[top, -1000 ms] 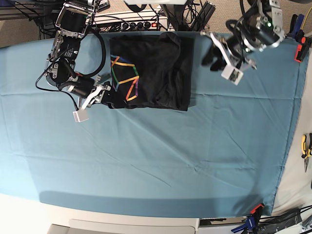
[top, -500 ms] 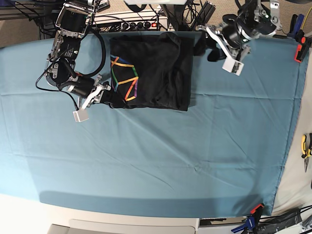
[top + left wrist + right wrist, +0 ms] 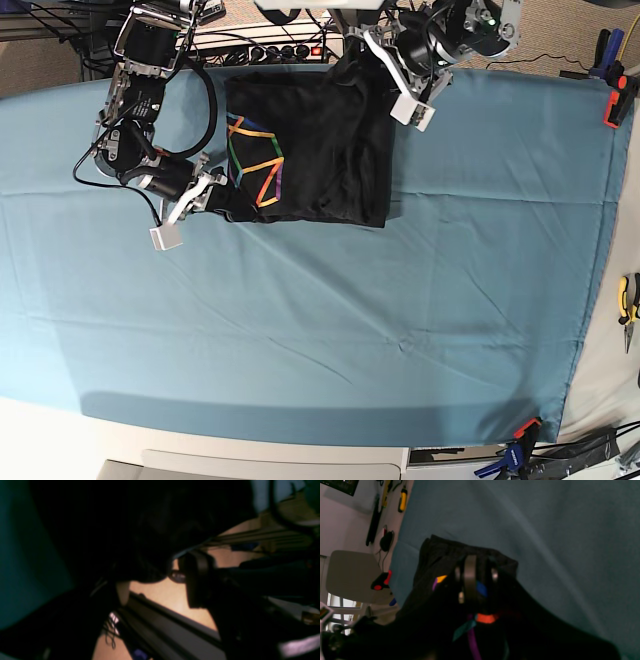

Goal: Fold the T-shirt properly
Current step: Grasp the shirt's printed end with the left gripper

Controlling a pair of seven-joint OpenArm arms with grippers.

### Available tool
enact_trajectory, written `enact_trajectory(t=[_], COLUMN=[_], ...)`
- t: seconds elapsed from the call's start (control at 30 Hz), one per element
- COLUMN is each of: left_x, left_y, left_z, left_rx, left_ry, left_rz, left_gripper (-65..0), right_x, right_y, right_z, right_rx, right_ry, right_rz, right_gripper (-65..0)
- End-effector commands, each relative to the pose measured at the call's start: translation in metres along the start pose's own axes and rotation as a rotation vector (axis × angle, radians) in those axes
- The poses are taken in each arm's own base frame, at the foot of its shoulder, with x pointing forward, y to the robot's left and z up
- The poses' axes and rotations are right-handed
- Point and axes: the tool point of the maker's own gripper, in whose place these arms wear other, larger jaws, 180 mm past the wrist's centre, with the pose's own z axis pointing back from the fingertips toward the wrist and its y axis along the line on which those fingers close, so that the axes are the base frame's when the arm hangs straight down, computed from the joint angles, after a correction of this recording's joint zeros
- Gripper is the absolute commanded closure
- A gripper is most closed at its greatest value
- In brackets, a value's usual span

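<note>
The black T-shirt (image 3: 325,150) lies folded at the back of the teal cloth (image 3: 320,320), its rainbow print (image 3: 258,160) facing up on the left. My right gripper (image 3: 220,196) is shut on the shirt's near left corner. In the right wrist view its fingers (image 3: 470,575) pinch bunched black fabric (image 3: 440,555) with bits of the coloured print beside them. My left gripper (image 3: 368,55) hovers at the shirt's far right corner. In the dark left wrist view that gripper (image 3: 155,585) stands open, one finger (image 3: 197,580) just beside a hanging fold of the shirt (image 3: 150,542).
A power strip (image 3: 290,48) and cables sit behind the table's back edge. A red clamp (image 3: 615,100) grips the cloth at the right edge, another clamp (image 3: 522,432) at the front right corner. Yellow pliers (image 3: 628,300) lie off the cloth at the right.
My left arm swung left and back, from right of the shirt to its far right corner, and its jaws widened. The right gripper stayed at the near left corner and tightened.
</note>
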Motion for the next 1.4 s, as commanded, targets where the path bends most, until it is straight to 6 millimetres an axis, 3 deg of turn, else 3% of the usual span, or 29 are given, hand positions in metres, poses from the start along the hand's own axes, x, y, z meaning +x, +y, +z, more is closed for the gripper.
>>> enact_trajectory(t=[0.0, 0.13, 0.33, 0.97, 1.2, 1.37], left_x=[0.002, -0.007, -0.005, -0.012, -0.013, -0.012], left_y=[0.001, 0.026, 0.052, 0.077, 0.098, 0.090], left_z=[0.000, -0.004, 0.005, 0.012, 0.024, 0.022], left_rx=[0.003, 0.060, 0.146, 0.281, 0.358, 0.304], left_ry=[-0.015, 0.010, 0.000, 0.045, 0.051, 0.038], left_rz=[0.010, 0.049, 0.050, 0.001, 0.003, 0.044], left_gripper=[-35.0, -35.0, -35.0, -35.0, -35.0, -35.0], right_x=[0.019, 0.019, 0.018, 0.018, 0.018, 0.018], right_y=[0.005, 0.005, 0.005, 0.005, 0.005, 0.005], right_z=[0.003, 0.003, 0.003, 0.003, 0.003, 0.003], right_rx=[0.016, 0.017, 0.016, 0.016, 0.016, 0.016], right_ry=[-0.051, -0.051, -0.051, -0.049, -0.048, -0.048], right_rz=[0.038, 0.038, 0.037, 0.038, 0.038, 0.038], right_gripper=[-4.6, -4.6, -4.6, -4.6, -4.6, -4.6])
